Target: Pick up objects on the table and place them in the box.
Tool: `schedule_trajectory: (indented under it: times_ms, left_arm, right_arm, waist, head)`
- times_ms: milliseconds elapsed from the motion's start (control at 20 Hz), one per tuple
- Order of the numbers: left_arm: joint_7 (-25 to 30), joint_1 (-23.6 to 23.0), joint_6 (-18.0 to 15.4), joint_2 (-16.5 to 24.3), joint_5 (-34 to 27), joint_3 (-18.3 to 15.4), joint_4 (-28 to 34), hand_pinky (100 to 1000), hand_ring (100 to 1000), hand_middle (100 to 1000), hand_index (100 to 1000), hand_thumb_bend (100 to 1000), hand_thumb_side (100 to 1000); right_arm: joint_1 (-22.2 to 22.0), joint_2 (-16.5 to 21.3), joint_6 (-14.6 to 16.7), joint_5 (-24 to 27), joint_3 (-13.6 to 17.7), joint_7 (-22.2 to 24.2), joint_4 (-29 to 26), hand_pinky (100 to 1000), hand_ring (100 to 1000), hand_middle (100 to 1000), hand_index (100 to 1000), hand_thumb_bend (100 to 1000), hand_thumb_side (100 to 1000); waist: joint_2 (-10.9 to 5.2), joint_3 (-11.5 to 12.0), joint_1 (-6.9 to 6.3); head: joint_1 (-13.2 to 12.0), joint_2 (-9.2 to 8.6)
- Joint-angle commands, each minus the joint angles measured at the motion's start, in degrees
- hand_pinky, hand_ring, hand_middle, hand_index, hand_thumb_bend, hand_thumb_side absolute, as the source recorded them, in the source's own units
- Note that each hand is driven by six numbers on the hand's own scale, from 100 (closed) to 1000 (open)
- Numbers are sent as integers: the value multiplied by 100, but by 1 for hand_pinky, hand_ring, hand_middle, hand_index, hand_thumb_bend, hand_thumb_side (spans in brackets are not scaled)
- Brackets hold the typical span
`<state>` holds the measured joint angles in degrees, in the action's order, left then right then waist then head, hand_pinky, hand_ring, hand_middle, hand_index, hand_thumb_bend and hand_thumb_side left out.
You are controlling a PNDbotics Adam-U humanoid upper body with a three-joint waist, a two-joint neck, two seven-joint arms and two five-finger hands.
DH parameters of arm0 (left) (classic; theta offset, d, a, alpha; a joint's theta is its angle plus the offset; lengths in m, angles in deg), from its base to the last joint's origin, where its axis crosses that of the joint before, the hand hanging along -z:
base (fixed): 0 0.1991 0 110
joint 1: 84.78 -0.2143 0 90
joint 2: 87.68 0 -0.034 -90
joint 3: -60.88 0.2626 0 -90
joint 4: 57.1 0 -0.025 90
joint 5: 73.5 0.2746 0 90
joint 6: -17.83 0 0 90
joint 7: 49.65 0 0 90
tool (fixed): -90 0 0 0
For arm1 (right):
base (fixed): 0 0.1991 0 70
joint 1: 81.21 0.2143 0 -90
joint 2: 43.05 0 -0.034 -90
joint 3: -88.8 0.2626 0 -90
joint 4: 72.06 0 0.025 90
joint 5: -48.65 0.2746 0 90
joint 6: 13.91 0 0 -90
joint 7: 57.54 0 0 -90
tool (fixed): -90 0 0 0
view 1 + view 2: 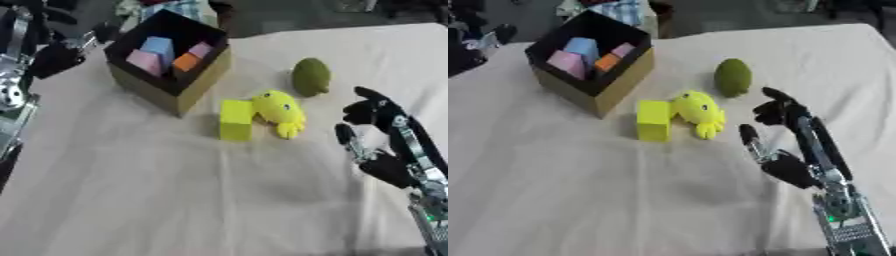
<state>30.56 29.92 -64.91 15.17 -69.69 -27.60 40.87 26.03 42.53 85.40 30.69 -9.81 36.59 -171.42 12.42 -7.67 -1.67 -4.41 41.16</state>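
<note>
R hand [785, 137] open, fingers spread, empty, hovering just right of yellow plush [282, 112]; L hand at left edge of shot; green fruit [311, 76] far of plush, yellow block [235, 119] touching its left side; box [168, 92] far left w/ blocks already inside. Risks, imo: plush soft, may slip from the fingers; reach could knock the block or roll the fruit away.

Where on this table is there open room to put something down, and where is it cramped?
The widest bare cloth lies nearer the camera than the yellow block and left of the right hand. Another free patch lies beyond the green fruit, right of the box. It is crowded mid-table: block, yellow plush toy and fruit cluster together, and the box already holds coloured blocks.
</note>
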Motion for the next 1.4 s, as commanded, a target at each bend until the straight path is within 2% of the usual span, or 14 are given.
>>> schedule_trajectory:
  times_ms: [50,350,600,750,850,1000,1200,1400]
  left_arm:
    - [77,-203,-25,-105,-112,-151,478,435,668,663,727,719,478]
    - [342,-648,-163,-501,-248,-162,893,435,674,670,726,709,475]
    - [470,-806,-254,-821,-360,-94,1092,434,673,668,722,698,468]
    - [470,-864,-277,-989,-423,-74,1125,433,673,667,721,696,467]
    - [476,-888,-288,-1062,-442,-66,1133,433,673,666,720,696,466]
    - [510,-910,-307,-1140,-442,-60,1149,437,676,669,722,696,470]
    - [595,-924,-320,-1197,-430,-39,1162,439,679,672,724,698,473]
    - [665,-930,-325,-1243,-421,-18,1167,440,679,673,724,698,474]
  right_arm:
    - [338,489,-14,160,-96,151,-141,720,690,678,927,325,506]
    - [1200,1294,30,435,-511,771,119,732,721,724,934,338,502]
    - [1996,1546,155,552,-975,1544,653,755,773,781,945,359,483]
    - [2423,1448,235,505,-1237,2028,1149,766,794,805,953,380,465]
    - [2655,1280,302,407,-1357,2326,1537,775,807,817,955,419,410]
    - [2958,912,453,95,-1464,2780,2239,792,832,838,962,427,338]
    - [3258,475,759,-597,-1405,3159,3069,807,850,859,966,442,333]
    - [3468,166,973,-1251,-1203,3090,3619,833,876,869,967,454,351]
  waist:
    - [-45,29,71]
    - [-57,126,131]
    - [-58,237,175]
    - [-53,301,185]
    - [-49,343,188]
    - [-44,396,178]
    - [-38,468,160]
    - [-35,528,154]
  head:
    - [60,-70]
    - [168,-107]
    - [258,-129]
    - [330,-167]
    - [374,-181]
    - [432,-203]
    - [507,-222]
    - [566,-223]
